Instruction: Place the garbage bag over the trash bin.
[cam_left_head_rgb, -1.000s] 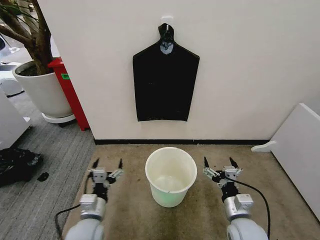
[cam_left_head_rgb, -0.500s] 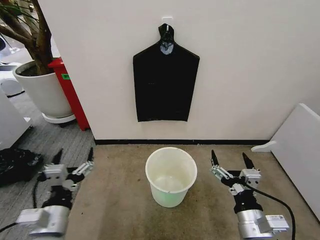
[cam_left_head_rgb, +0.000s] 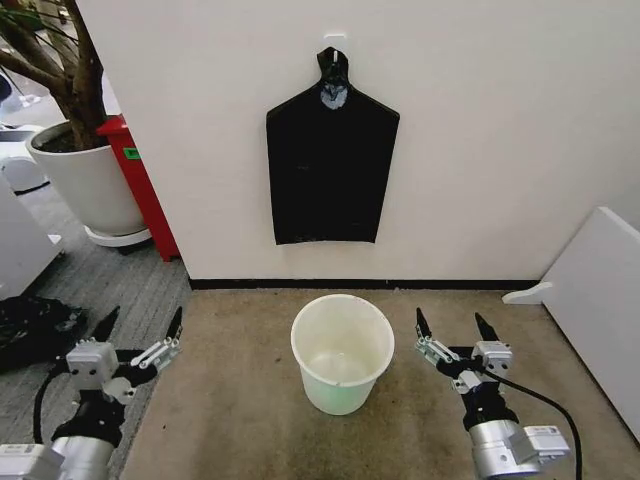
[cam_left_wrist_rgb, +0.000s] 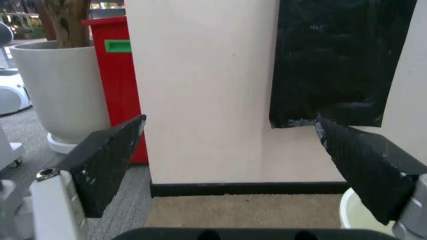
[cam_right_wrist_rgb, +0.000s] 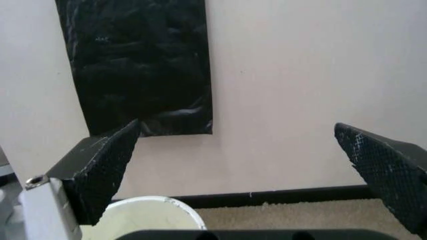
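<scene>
While the trash bin (cam_left_head_rgb: 341, 352) stands upright on the brown carpet (cam_left_head_rgb: 250, 420) a little way out from the wall's black baseboard (cam_left_head_rgb: 360, 284), both arms are held raised at either side of it. The left gripper (cam_left_head_rgb: 135, 338) is seen near the carpet's left edge, where the grey floor (cam_left_head_rgb: 70, 420) begins, well apart from the bin; its jaws are spread wide with nothing between them. The right gripper (cam_left_head_rgb: 452, 332) is placed on the other side of the bin, somewhat nearer to it yet not touching, and its jaws are likewise released and empty.

The bin's cream-white rim is round and its inside is bare, with a pale greenish tint toward the base. Nothing is draped over it.

On the wall (cam_left_head_rgb: 500, 120) directly above the bin, a flat black bundle (cam_left_head_rgb: 331, 160) with sloping shoulders and a knot at the top is hung from a small hook (cam_left_head_rgb: 333, 42); its lower edge ends well above the baseboard. In the left wrist view the bundle's lower part (cam_left_wrist_rgb: 337, 60) is seen between the two dark jaws, and in the right wrist view the same black sheet (cam_right_wrist_rgb: 137, 65) is seen above a piece of the bin's rim (cam_right_wrist_rgb: 160, 205).

A lumpy dark bag (cam_left_head_rgb: 30, 330) lies on the grey floor at the far left. A large white plant pot (cam_left_head_rgb: 85, 185) and a red box (cam_left_head_rgb: 140, 180) stand beside the wall's left corner. A white board (cam_left_head_rgb: 590, 290) leans at the right.
</scene>
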